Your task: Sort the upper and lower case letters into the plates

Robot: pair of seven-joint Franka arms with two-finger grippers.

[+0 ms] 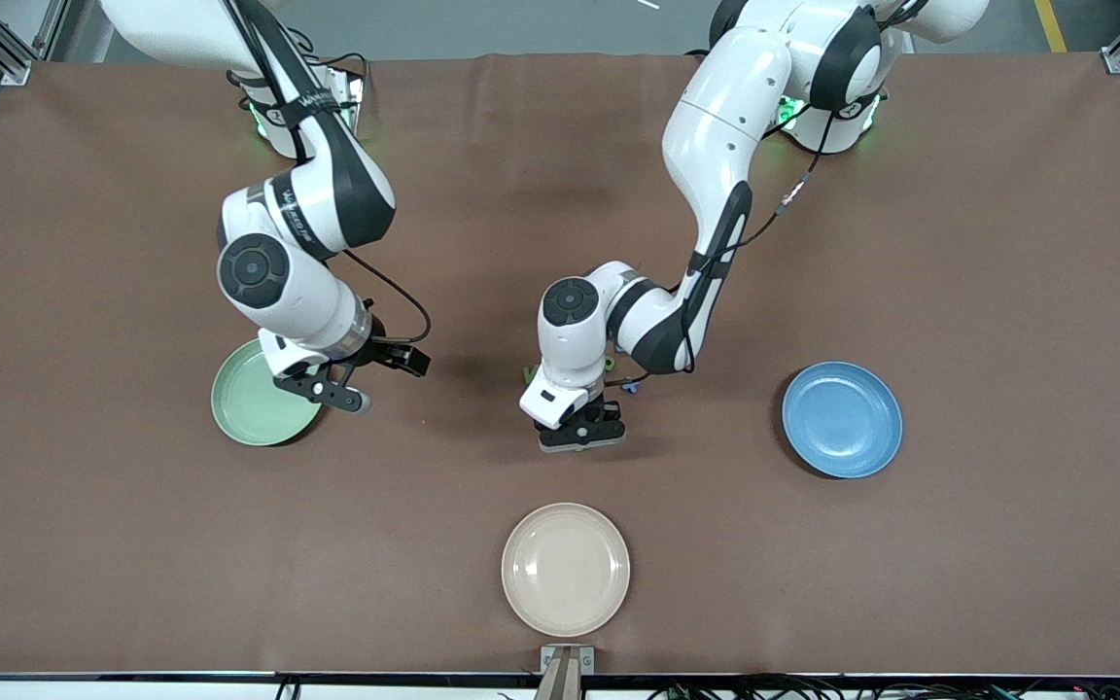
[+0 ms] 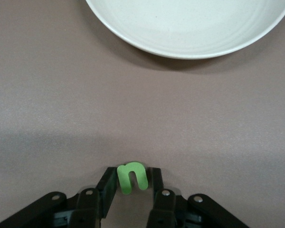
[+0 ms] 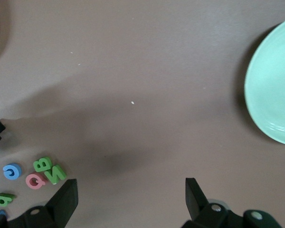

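Observation:
A green lower-case n (image 2: 131, 177) stands between the fingertips of my left gripper (image 2: 131, 179), which is shut on it low at the cloth. In the front view that left gripper (image 1: 579, 434) is between the other letters and the cream plate. Several loose letters lie together: a blue c (image 3: 11, 171), a green B (image 3: 42, 164), a green N (image 3: 56, 174) and a red Q (image 3: 35, 181). My right gripper (image 3: 129, 190) is open and holds nothing. In the front view the right gripper (image 1: 366, 374) is over the cloth beside the mint green plate (image 1: 251, 401). The blue plate (image 1: 842, 420) lies toward the left arm's end.
A cream plate (image 1: 566, 569) sits nearest the front camera at the table's middle; its rim (image 2: 190, 50) shows just ahead of the left gripper. In the front view the left arm hides most of the letter pile; a green piece (image 1: 531, 371) and a blue piece (image 1: 630, 387) peek out.

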